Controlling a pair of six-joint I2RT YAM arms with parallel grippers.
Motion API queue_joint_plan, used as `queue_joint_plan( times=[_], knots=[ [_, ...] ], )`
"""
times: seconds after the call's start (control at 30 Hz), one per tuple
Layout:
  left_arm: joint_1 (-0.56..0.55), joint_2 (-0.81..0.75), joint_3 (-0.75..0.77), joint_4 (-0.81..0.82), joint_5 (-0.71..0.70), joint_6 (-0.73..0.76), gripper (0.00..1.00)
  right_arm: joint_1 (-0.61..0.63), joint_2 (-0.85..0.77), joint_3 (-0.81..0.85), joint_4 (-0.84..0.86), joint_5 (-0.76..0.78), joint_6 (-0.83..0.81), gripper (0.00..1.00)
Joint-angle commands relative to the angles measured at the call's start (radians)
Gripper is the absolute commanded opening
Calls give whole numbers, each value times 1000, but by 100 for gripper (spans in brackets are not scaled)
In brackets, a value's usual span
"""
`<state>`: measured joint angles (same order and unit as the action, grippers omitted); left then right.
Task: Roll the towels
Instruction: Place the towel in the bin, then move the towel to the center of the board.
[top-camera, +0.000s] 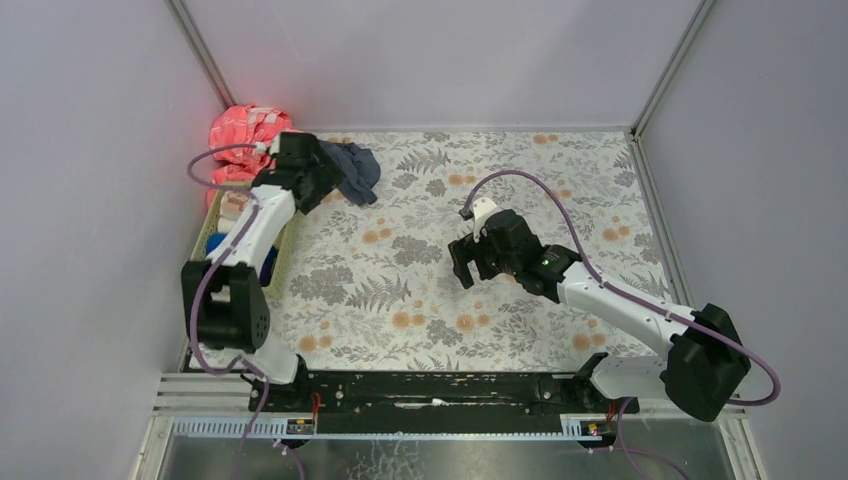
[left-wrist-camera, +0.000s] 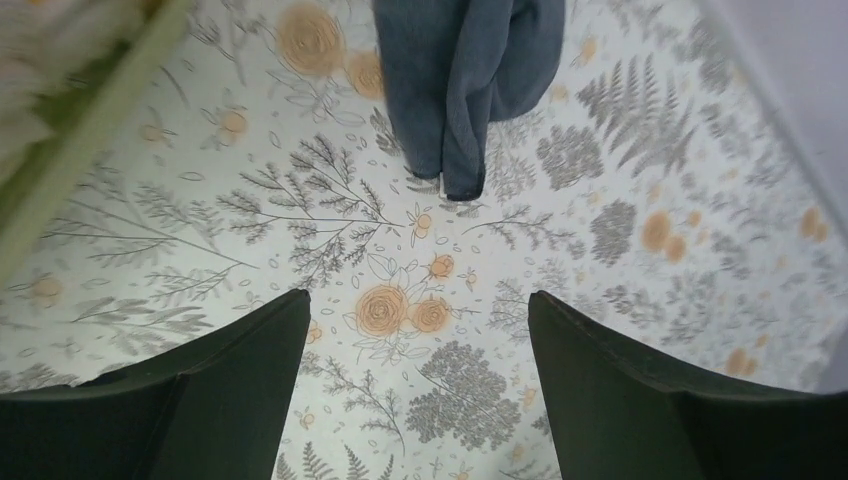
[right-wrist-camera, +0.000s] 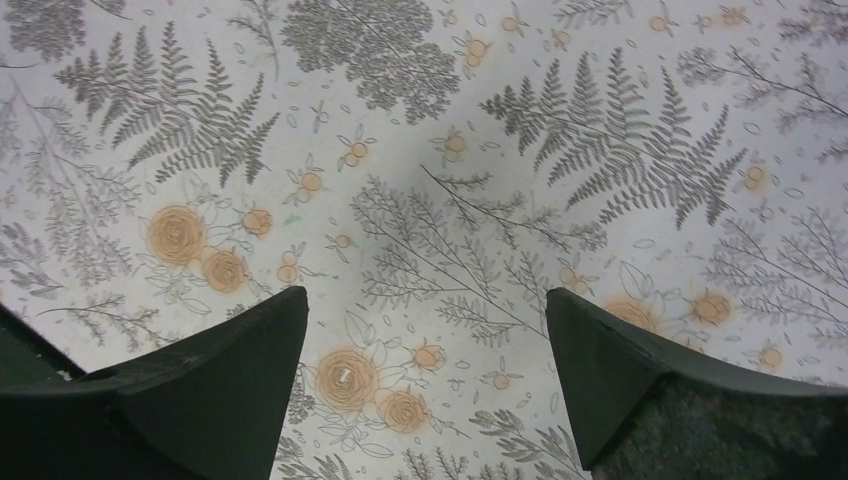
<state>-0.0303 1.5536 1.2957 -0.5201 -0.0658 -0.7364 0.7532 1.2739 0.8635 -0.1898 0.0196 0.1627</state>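
Left gripper (left-wrist-camera: 418, 310), jaws apart, near bunched dark grey-blue towel (left-wrist-camera: 460, 70).

Grey-blue towel (left-wrist-camera: 470, 80) (crumpled) lies beyond spread claw (left-wrist-camera: 417, 305).

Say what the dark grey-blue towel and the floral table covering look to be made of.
Dark grey-blue towel: soft woven cloth, probably terry or microfibre; matte, with a fine ribbed texture and limp, drooping folds.
Floral covering: a thin printed sheet, perhaps vinyl or paper; smooth, lying flat, no weave visible. The exact material stays open.
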Motion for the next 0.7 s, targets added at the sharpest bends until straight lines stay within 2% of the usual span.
queue_joint_plan(
  times=[0.0, 0.13, 0.4, 0.53, 0.67],
  knots=[
    [-72, 151, 40, 96, -130, 17, 79, -5, -68, -42, 53, 125, 40, 97],
    [-124, 312, 142, 132, -189, 68, 78, -5, -90, -87, 78, 148, 51, 100],
    [-128, 558, 315, 163, -194, 94, 70, -5, -84, -106, 73, 159, 65, 100],
    [-128, 665, 391, 155, -155, 97, 58, -5, -71, -100, 62, 154, 68, 99],
    [-137, 715, 426, 136, -53, 99, 36, -5, -74, -100, 59, 158, 72, 99]
  ],
)
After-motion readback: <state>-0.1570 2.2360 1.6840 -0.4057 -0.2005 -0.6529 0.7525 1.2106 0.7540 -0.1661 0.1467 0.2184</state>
